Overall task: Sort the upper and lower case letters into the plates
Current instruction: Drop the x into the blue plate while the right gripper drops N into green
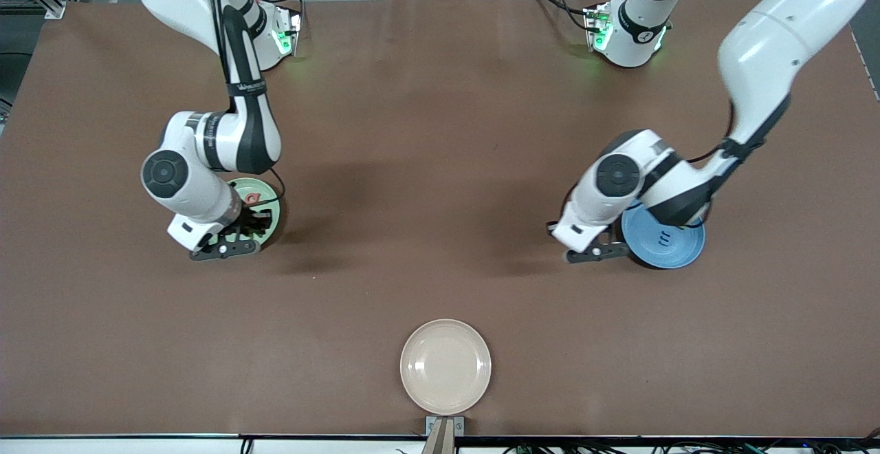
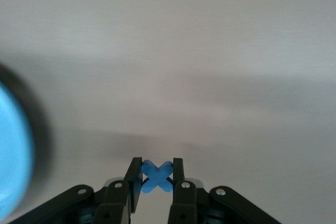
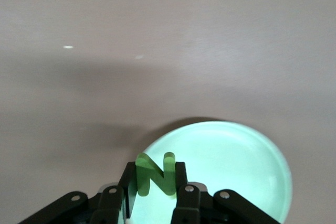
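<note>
**Both claws loaded, each at its plate**

Counter (image 1: 440, 165): brown surface. The two sorting plates sit one toward each arm's end. A cream-white plate (image 1: 445, 366) lies nearest the front camera at mid-counter, with nothing in it.

Right arm: reaches down over the pale mint plate (image 1: 269, 217), toward the right arm's end of the counter. A label band on its forearm carries small writing, too fine to read. The right claw (image 3: 155, 182) is clamped on a green capital N (image 3: 155, 174), held upright between the jaws. The right wrist view shows the N over the plate's edge. Judgement: this plate is collecting capitals, and the N is in position for release.

Left arm: reaches down beside the bright blue plate (image 1: 670, 241), toward the left arm's end. The left claw (image 2: 156, 179) is pinched on a blue x (image 2: 156, 174), gripped across its sides. The left wrist view shows bare counter beneath it, with the blue plate's rim off to one side. Judgement: the x is not yet over its plate and calls for a short carry before release.

Plate contents: a pink letter (image 1: 251, 198) lies in the mint plate, partly hidden by the arm. A small dark-blue letter (image 1: 666, 239) lies in the blue plate; it looks like an m.

Other letters: none visible loose on the counter.
</note>
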`<move>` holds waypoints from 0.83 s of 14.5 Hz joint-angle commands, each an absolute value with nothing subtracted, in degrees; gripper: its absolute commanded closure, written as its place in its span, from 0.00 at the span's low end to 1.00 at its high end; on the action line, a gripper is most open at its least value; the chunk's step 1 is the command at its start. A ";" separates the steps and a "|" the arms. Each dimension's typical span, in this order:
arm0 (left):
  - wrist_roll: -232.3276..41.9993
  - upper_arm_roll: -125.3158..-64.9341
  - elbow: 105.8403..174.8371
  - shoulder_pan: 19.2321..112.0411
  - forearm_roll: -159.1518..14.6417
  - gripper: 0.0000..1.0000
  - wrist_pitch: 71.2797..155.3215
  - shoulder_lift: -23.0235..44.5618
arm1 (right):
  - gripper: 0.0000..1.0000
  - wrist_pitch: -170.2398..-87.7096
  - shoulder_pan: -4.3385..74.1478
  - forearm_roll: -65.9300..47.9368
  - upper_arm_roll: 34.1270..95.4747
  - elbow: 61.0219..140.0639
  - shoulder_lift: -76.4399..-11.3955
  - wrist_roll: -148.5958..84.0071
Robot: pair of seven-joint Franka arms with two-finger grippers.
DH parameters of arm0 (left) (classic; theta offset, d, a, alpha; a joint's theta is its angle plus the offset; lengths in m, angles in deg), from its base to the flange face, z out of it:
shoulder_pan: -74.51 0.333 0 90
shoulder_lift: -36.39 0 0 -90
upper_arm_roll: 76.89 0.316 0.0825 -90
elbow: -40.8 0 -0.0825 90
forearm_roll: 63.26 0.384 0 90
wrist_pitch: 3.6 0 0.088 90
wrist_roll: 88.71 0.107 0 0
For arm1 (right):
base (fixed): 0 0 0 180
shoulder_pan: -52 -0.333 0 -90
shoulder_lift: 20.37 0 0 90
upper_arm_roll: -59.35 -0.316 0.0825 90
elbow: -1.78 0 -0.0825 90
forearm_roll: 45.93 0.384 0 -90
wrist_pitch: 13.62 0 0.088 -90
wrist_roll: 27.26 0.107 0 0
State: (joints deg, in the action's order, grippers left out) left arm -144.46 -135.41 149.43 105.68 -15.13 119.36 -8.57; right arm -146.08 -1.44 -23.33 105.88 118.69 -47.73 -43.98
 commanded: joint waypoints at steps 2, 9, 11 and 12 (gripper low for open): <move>-137.69 -142.53 159.26 121.41 -8.62 0.92 119.45 -7.03 | 1.00 -153.97 2.69 -22.38 105.58 125.70 -46.64 -51.17; -128.97 -144.56 166.31 133.75 -0.87 0.89 119.97 -7.73 | 1.00 -153.63 10.60 -10.34 99.96 125.97 -48.84 -60.56; -128.97 -144.21 166.57 134.01 0.01 0.88 120.24 -7.91 | 1.00 -153.63 10.87 -10.07 99.78 125.97 -49.54 -60.75; -128.97 -144.12 166.57 133.93 0.28 0.87 120.33 -8.25 | 1.00 -153.45 10.87 -10.07 99.78 125.97 -49.63 -60.75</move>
State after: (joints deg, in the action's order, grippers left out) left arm -129.05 -143.55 165.62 133.34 -1.36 119.59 -8.55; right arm -153.09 10.03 -11.78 100.69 125.56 -49.82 -59.05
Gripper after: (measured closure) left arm 0.727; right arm 0.670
